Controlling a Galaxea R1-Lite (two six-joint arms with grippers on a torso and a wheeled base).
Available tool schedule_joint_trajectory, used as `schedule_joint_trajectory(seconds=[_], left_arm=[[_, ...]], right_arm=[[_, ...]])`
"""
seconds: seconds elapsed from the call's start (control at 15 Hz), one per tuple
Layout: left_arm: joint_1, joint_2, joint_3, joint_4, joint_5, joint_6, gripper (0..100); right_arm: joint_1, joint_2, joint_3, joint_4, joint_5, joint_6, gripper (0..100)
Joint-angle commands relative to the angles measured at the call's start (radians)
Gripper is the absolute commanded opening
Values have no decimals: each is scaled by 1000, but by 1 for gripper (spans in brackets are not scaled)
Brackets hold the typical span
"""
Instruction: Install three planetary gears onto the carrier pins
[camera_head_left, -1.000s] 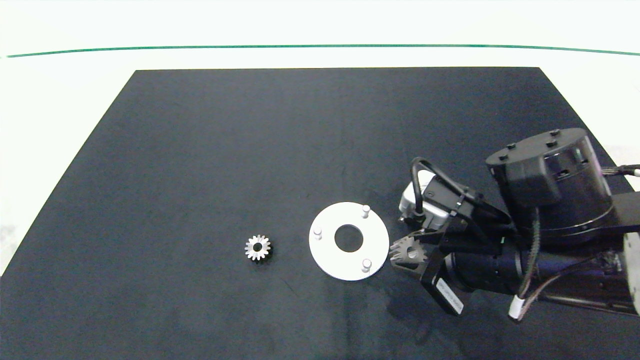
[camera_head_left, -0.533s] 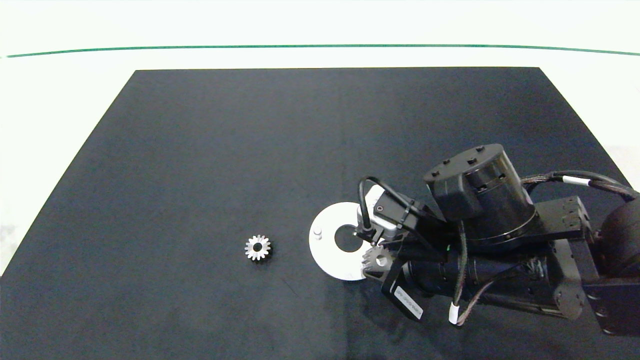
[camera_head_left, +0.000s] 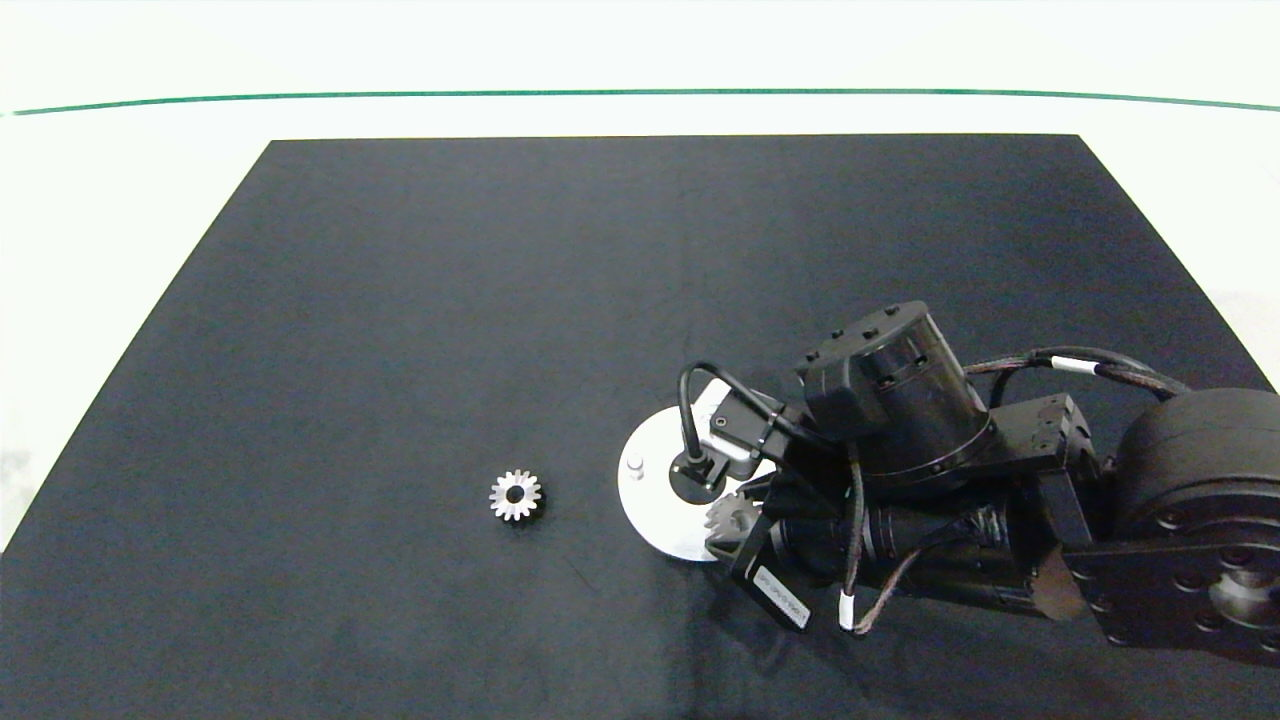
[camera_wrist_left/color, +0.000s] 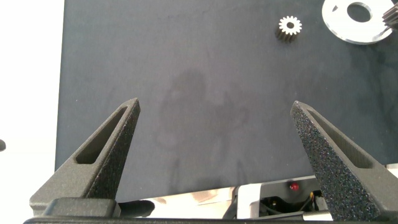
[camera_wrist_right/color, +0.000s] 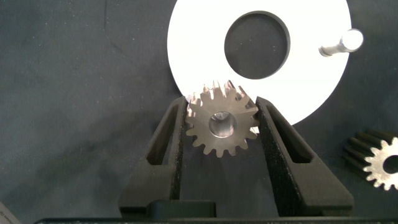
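My right gripper (camera_head_left: 733, 520) is shut on a silver planetary gear (camera_wrist_right/color: 221, 124), held flat between both fingers (camera_wrist_right/color: 171, 134) over the near-right edge of the white disc (camera_head_left: 648, 505). A grey spot shows through the gear's centre hole; I cannot tell whether it is a carrier pin. One white carrier pin (camera_head_left: 634, 463) stands bare on the disc (camera_wrist_right/color: 199, 37), and the right wrist view shows another pin. A second gear (camera_head_left: 516, 495) lies on the mat left of the disc. Another gear (camera_wrist_right/color: 376, 158) lies beside the right fingers. My left gripper (camera_wrist_left/color: 215, 104) hangs open, outside the head view.
A black mat (camera_head_left: 450, 300) covers the work area, with white table around it and a green line (camera_head_left: 640, 93) along the far side. The right arm's wrist and cables (camera_head_left: 890, 400) cover the disc's right half. The left wrist view shows the loose gear (camera_wrist_left/color: 290, 26) and the disc (camera_wrist_left/color: 339, 28) far off.
The right arm has moved left with the gear, from beside the disc's right edge to over its near-right part, now hiding two pins. The loose gear stays put.
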Motion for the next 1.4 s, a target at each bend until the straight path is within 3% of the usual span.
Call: schedule_joint_trajectory(seconds=[0.07,1.0,1.07,1.4], left_arm=[[-2,5,0,3,0,0,100],[-3,5,-6,2,0,0,100],[-3,5,-6,2,0,0,100],[-3,7,-5,2,0,0,100]], right_arm=[[0,6,-1,1,-1,-2,0],[-6,20,0,-2,-1,2,0],[-14,18,0,-2,-1,2,100],[-21,18,0,-1,-1,4,100]])
